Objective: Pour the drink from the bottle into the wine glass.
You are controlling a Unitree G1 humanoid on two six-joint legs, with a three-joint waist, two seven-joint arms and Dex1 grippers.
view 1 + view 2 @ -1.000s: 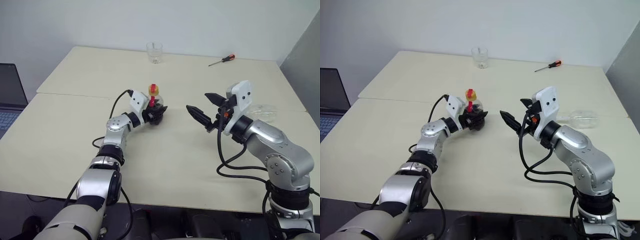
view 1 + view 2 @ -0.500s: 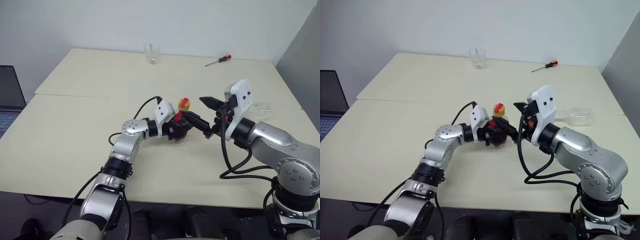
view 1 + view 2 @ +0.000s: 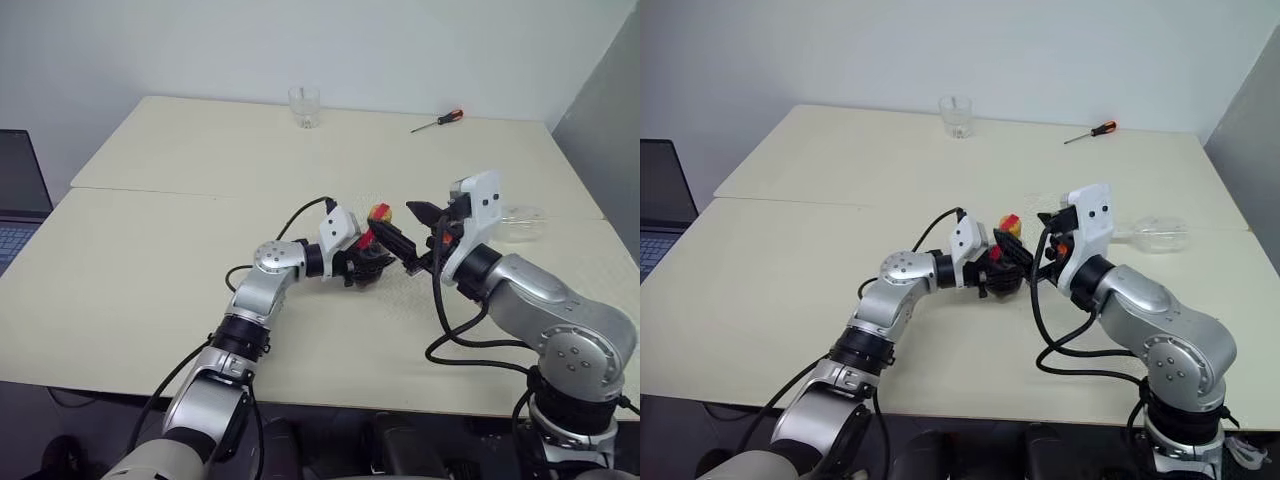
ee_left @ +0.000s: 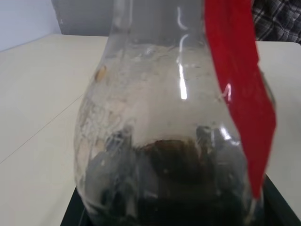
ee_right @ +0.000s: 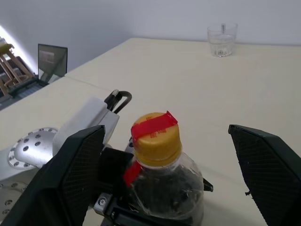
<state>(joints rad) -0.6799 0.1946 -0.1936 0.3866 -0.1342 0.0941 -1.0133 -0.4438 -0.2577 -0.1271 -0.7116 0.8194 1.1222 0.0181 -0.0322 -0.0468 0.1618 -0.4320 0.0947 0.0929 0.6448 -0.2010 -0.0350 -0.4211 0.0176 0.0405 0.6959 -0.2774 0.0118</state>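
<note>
The left gripper point(image 3: 372, 262) is pinching the bottle point(image 3: 372, 250) around its fat round belly, near the middle of the table point(image 3: 150, 260). The bottle stands almost straight up, with its yellow cap point(image 5: 155, 137) on top and a red strip point(image 4: 237, 89) running down its side.

The right gripper point(image 5: 171, 165) has its two black fingers spread wide. One finger is on each side of the cap, and they are not touching it.

The drink point(image 4: 164, 183) is dark brown and sits low in the bottle, so the bottle is probably light. The plastic looks thin and soft. A hard squeeze could dent it and push drink out once the cap is off. It also looks smooth, so it might slip. The belly is the best place to hold it, and a gentle, steady pinch should do. The cap is small and hard, and it has to come off before any pouring can start, so the right fingers should close on it there.

The wine glass point(image 3: 520, 222) is lying on its side at about 3 o'clock from the bottle, near the table's right edge. Glass breaks easily and the stem is thin. It must be stood up first, best by a soft hold on the stem.

A short tumbler point(image 3: 304, 106) is far off at 11 o'clock, and a screwdriver point(image 3: 437, 121) is far off at 1 o'clock.
</note>
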